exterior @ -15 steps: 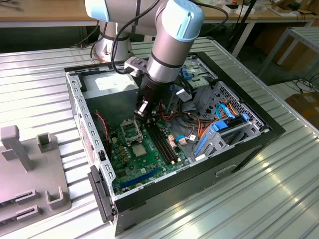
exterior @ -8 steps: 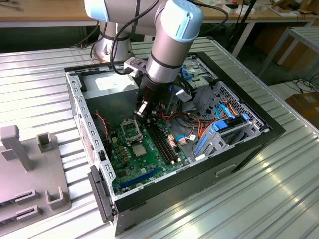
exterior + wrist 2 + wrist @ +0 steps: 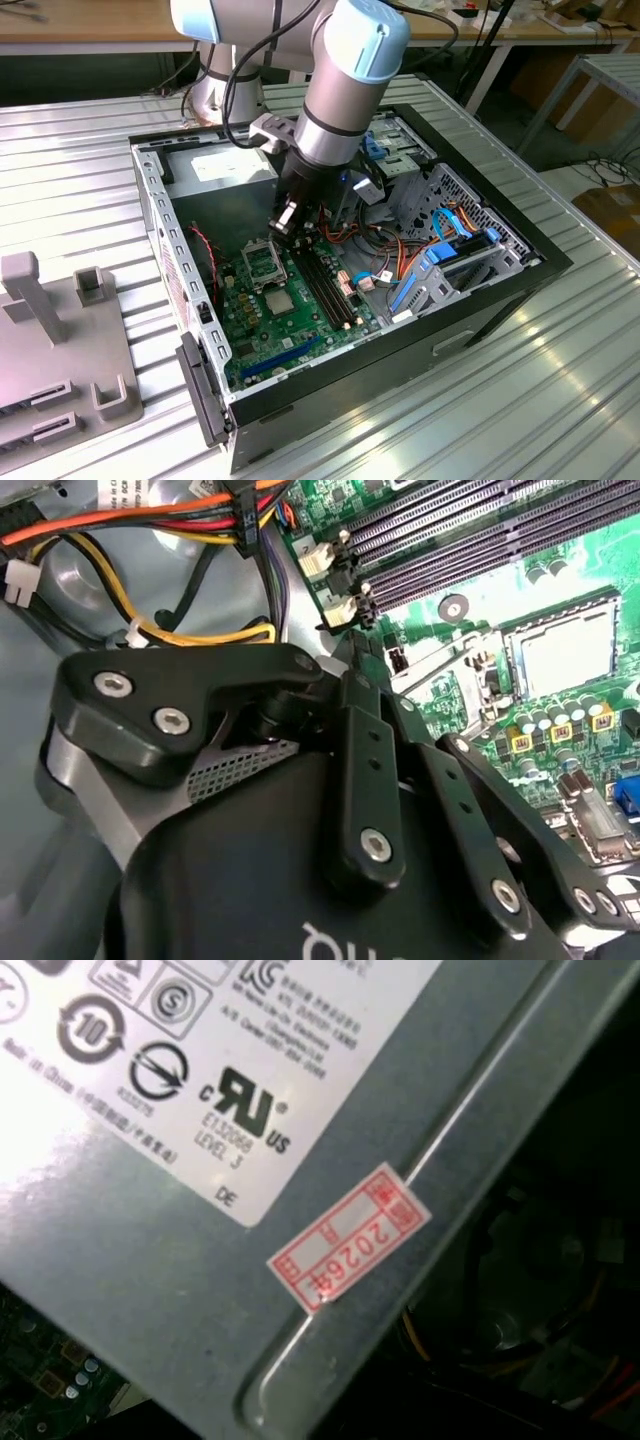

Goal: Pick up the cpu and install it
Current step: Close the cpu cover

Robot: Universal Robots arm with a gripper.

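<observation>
- the open computer case (image 3: 480,290) lies on the ribbed counter (image 3: 560,400), holding the green motherboard (image 3: 290,330), bundled cables (image 3: 400,255) and a grey power supply (image 3: 225,175).
- the cpu (image 3: 278,301) lies flat, face up, on the motherboard, square with no long axis, below the claw and just in front of the metal-framed socket (image 3: 262,262).
- the claw (image 3: 285,222) hovers above the socket area, touching nothing visible; it is fully shut.

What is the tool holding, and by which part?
Nothing. The cpu lies flat on the motherboard, apart from the tool.
</observation>
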